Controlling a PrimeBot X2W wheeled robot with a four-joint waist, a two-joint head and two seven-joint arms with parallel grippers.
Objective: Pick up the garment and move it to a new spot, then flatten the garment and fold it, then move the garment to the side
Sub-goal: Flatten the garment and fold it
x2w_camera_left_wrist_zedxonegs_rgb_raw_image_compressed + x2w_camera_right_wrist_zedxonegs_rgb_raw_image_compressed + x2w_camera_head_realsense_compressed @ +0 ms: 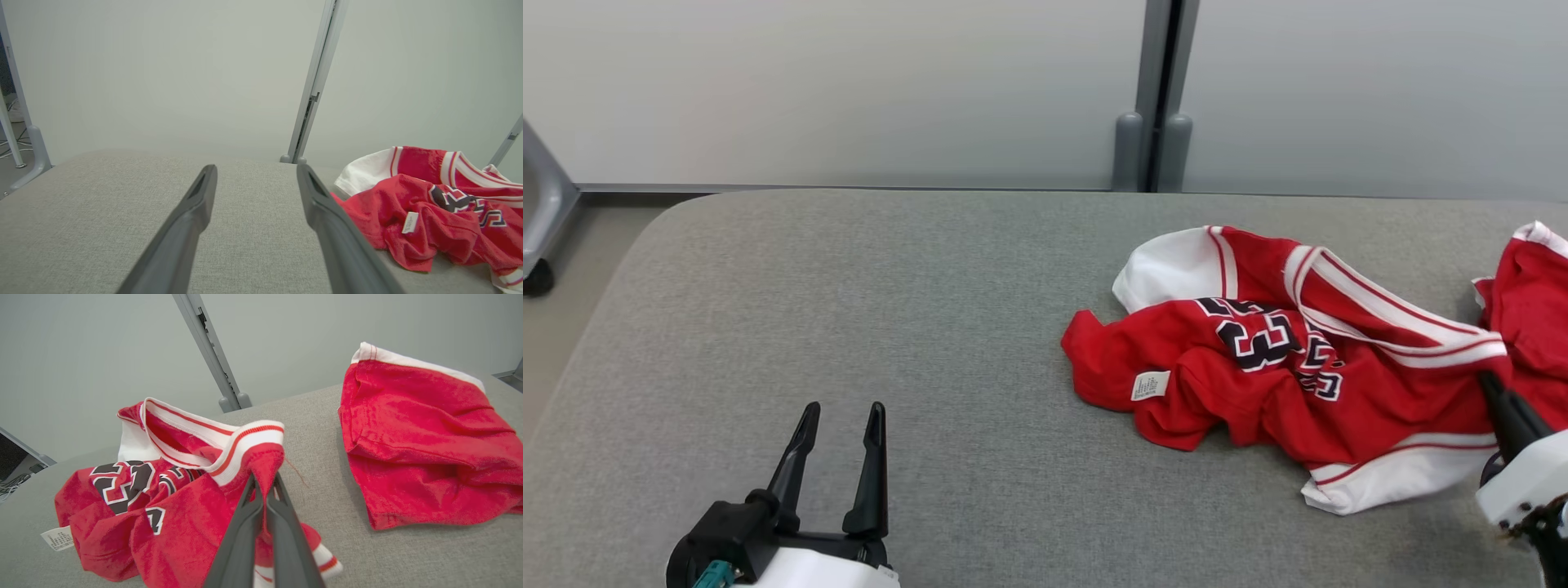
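The garment (pixel 1282 359) is a crumpled red jersey with white trim and dark numbers, lying on the right half of the grey padded table (pixel 866 286). A white label sticks out at its left edge. My right gripper (pixel 265 482) is shut on a fold of the garment (pixel 163 506) just below its white striped collar band, and the pinched cloth stands up in a peak. In the head view its dark fingers (pixel 1499 400) meet the garment's right side. My left gripper (pixel 840 420) stands open at the lower left, well apart from the garment (pixel 433 212).
A second red cloth piece with a white hem (pixel 421 437) lies on the table at the far right (pixel 1531 302). A grey wall with a vertical post (pixel 1156 98) stands behind the table. A metal frame on a castor (pixel 539 220) stands on the floor at far left.
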